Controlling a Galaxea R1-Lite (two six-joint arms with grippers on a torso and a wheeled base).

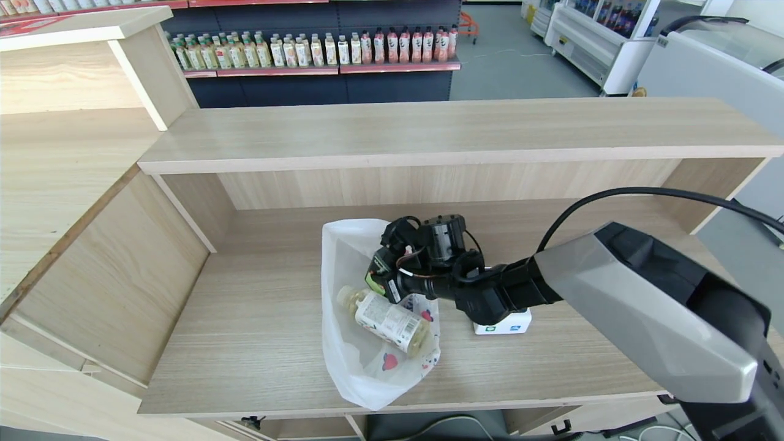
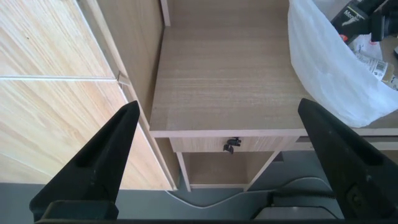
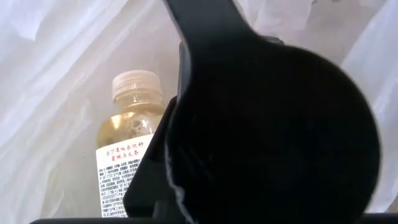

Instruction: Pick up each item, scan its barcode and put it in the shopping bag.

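**Right gripper** [image 1: 397, 262], apparently clamped on a dark pack [image 1: 381, 280], is down inside the shopping bag [image 1: 335, 269] at mid-counter. Judged step: deposit. The pack should be inside the rim, at 12 o'clock of the bottle [image 1: 386, 318] lying in the bag, before the fingers part, lest it catch the film. **Left gripper** [image 2: 217, 106], fingers apart, hangs off the wooden counter [image 1: 257, 318] near its 7 o'clock corner. A small white box [image 1: 503, 323] sits at 3 o'clock of the bag. Drink shelves [image 1: 318, 52] stand at 12 o'clock.

Silver-grey arm shell [image 1: 637, 306], black cable [image 1: 612, 197]; left tool [image 2: 217, 106] black.
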